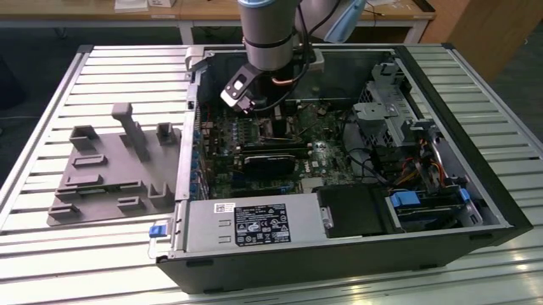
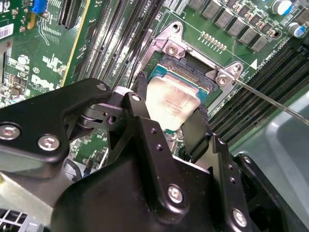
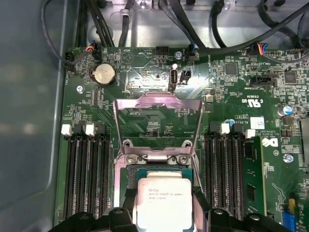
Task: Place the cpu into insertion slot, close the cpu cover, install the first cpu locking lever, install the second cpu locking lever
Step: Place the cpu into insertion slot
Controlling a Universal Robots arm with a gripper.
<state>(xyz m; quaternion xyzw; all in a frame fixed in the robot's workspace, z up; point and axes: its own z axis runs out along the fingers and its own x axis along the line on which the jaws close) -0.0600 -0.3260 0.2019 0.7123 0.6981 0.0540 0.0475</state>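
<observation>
First wrist view: my claw (image 3: 164,194) grips the cpu (image 3: 164,202) by two edges, over the insertion slot (image 3: 126,176) (cpu cover (image 3: 157,102) standing open beyond). Step one, I judge; seating calls for square alignment.

The cpu (image 3: 163,203) sits in the claw (image 3: 164,197) over the insertion slot (image 2: 189,72), the cpu cover (image 3: 157,103) raised beyond it.

Bright light glares off the slatted table (image 1: 76,254), leaving the computer case (image 1: 339,264) shadowed inside.
</observation>
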